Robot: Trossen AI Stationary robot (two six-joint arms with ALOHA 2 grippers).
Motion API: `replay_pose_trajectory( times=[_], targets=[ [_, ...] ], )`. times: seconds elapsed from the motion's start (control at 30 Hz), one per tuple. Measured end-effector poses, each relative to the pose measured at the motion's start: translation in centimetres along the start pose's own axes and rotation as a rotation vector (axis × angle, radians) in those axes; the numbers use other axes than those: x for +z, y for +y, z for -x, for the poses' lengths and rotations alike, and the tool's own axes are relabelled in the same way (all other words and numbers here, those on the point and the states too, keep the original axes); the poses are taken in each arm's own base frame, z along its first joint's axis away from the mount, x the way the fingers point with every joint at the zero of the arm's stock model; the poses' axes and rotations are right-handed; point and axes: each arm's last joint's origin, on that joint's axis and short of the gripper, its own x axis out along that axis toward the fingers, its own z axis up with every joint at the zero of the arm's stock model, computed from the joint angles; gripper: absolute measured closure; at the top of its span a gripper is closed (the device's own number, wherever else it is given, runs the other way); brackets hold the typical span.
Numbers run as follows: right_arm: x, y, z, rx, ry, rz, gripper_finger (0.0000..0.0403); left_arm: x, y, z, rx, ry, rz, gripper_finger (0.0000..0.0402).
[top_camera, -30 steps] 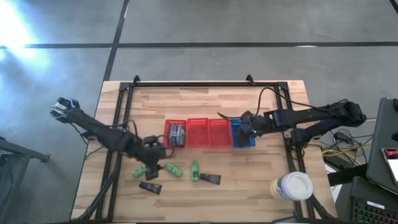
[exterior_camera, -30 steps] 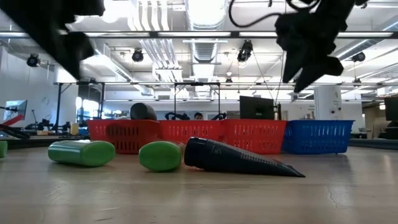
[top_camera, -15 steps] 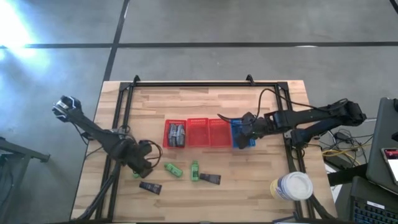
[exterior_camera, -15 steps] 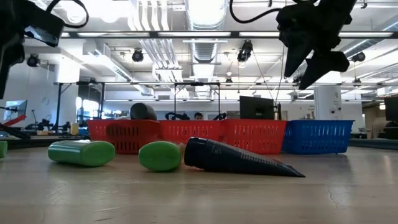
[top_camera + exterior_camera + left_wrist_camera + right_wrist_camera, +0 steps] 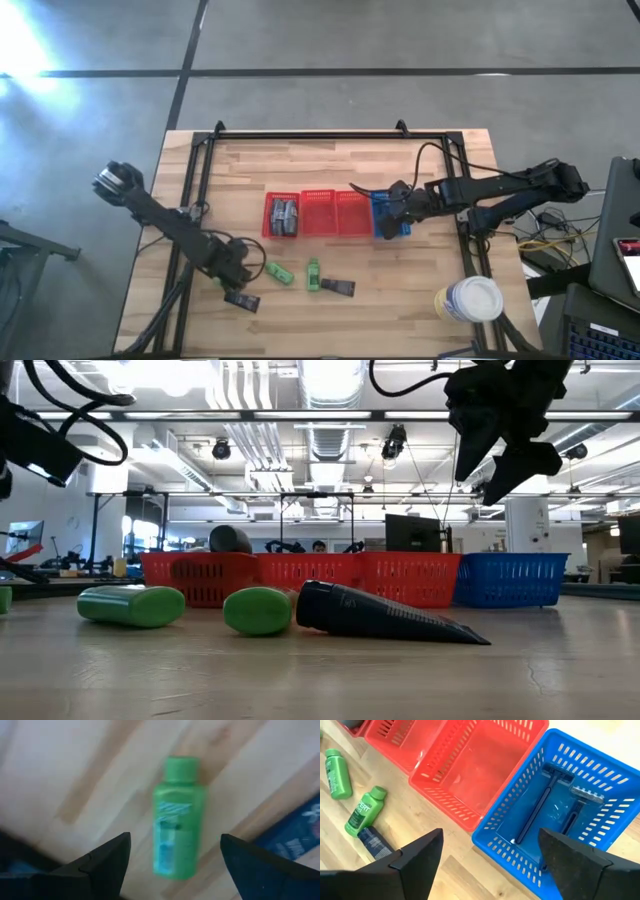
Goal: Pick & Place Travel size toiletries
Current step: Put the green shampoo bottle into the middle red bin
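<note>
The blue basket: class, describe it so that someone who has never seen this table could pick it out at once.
On the wooden table, four mesh baskets stand in a row across the middle. The blue basket is the end one under the right gripper. Its three neighbours are red, and it alone holds thin dark razors.

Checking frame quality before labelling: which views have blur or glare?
Left wrist view: soft all over, the green bottle smeared and its label unreadable. High view: blown-out glare on the floor at top left; table evenly lit. Low view: bright ceiling lights leave the right gripper a dark silhouette; the dark tube is sharp. Right wrist view: crisp, with the razors clear in the blue basket.
</note>
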Motion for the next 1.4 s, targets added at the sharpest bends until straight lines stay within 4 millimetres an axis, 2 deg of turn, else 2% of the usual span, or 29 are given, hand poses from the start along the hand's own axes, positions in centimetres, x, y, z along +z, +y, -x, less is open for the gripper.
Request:
replay_pose_trajectory(
  times=[0.17,0.37,0.5,0.63,0.9,1.03,1.2,1.3,1.4],
  targets=[
    [0.0,0.0,0.0,0.0,-0.001,-0.003,0.0074,0.3,-1.0,-1.2,-0.023,-0.011,-0.095,0.009],
    [0.0,0.0,0.0,-0.003,-0.007,-0.004,0.0081,0.4,-0.8,-3.0,0.054,0.022,-0.126,0.009],
    [0.0,0.0,0.0,-0.004,-0.008,-0.004,0.009,0.3,-0.9,-3.6,0.036,0.054,-0.142,0.0103],
    [0.1,0.0,0.0,-0.009,-0.017,-0.003,0.0101,0.3,-1.0,-3.7,0.02,0.065,-0.145,0.0139],
    [0.1,0.0,0.0,-0.009,-0.017,0.005,0.0118,0.4,-1.1,-3.0,-0.034,0.046,-0.136,0.0247],
    [0.1,0.0,0.0,-0.009,-0.017,0.008,0.0125,0.9,-1.3,-1.4,-0.085,-0.026,-0.096,0.0265],
    [0.0,0.0,0.0,-0.002,-0.007,-0.007,0.0132,2.5,-1.9,2.8,-0.267,-0.255,-0.013,0.0249],
    [0.0,0.0,0.0,0.002,-0.001,-0.009,0.0136,4.8,-1.8,5.5,-0.43,-0.485,0.065,0.0248],
    [0.0,0.0,0.0,0.003,-0.001,-0.018,0.014,8.4,-0.8,7.5,-0.554,-0.67,0.158,0.0249]
  ],
)
